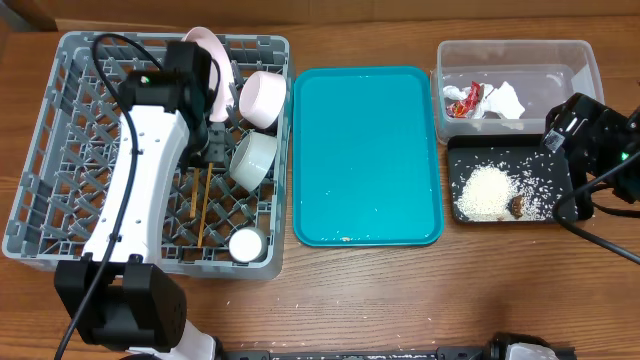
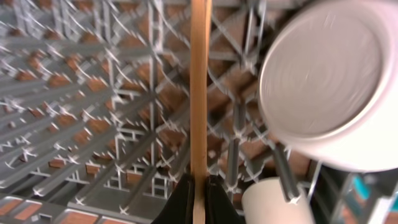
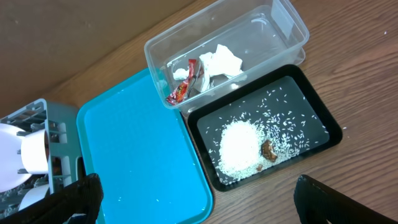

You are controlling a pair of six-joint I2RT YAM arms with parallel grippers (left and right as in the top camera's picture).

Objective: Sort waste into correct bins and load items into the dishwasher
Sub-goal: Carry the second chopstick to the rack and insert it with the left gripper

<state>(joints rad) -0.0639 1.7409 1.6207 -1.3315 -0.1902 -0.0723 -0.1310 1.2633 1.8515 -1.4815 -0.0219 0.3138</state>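
Fingertips of your left gripper [image 2: 198,202] show only at the bottom edge of the left wrist view. Its jaws are narrowed onto a wooden chopstick [image 2: 199,93] that runs straight up the picture over the grey dish rack [image 1: 50,140]. From overhead the arm's black wrist hides that grip. Below it, 1 chopstick lies in the rack, and the other hangs from the gripper. The same arm covers part of the pale pink plate [image 1: 213,48], which stands on edge at the rack's far side. Right of it sit 2 bowls: a pinkish bowl [image 1: 262,98] on its side and a white bowl [image 1: 253,158] just below it, blurred in the wrist view. A small white cup [image 1: 246,244] stands at the rack's near right corner.

Your right gripper [image 3: 196,193] hangs over the bins with its jaws wide and nothing between them. Only 2 dark finger ends show, cut off at the lower corners. The black tray [image 1: 452,180] holds a heap of rice [image 1: 486,192], scattered grains and a brown scrap [image 1: 517,206]. The clear tub [image 1: 590,60] just beyond it holds the red-and-white wrapper [image 1: 466,99] and the white napkin [image 1: 505,100]. The wrapper's print is too small to read. The teal tray [image 1: 365,150] lies between the rack and the bins.
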